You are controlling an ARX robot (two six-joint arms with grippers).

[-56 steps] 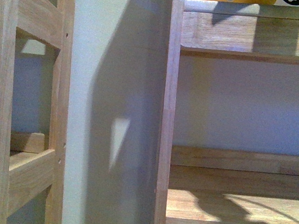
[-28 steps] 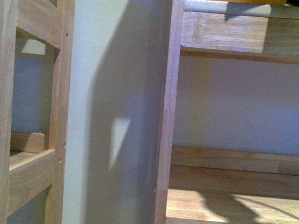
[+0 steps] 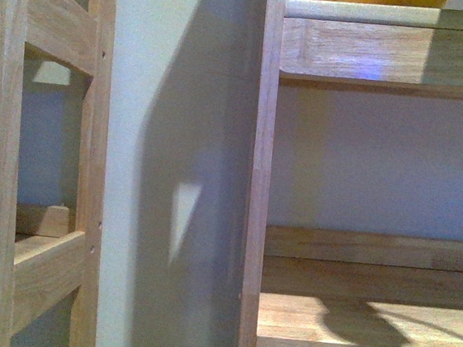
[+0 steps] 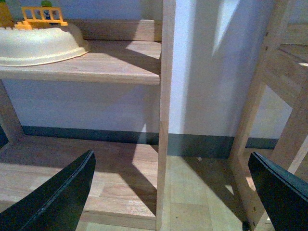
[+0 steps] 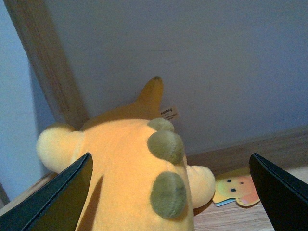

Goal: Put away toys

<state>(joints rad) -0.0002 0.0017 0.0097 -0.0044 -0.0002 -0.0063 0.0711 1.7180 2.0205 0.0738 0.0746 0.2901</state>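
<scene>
The orange-yellow plush toy is lying on a wooden shelf against the back wall, showing olive-green spots and a small white sewn-in tag whose print is too small to read. A colourful paper card with a cartoon face is lying just beside it. The right gripper is hanging with fingers apart in front of the plush without clamping it, while the left gripper is standing spread before the shelf post, near a cream bowl-like toy on a shelf.
</scene>
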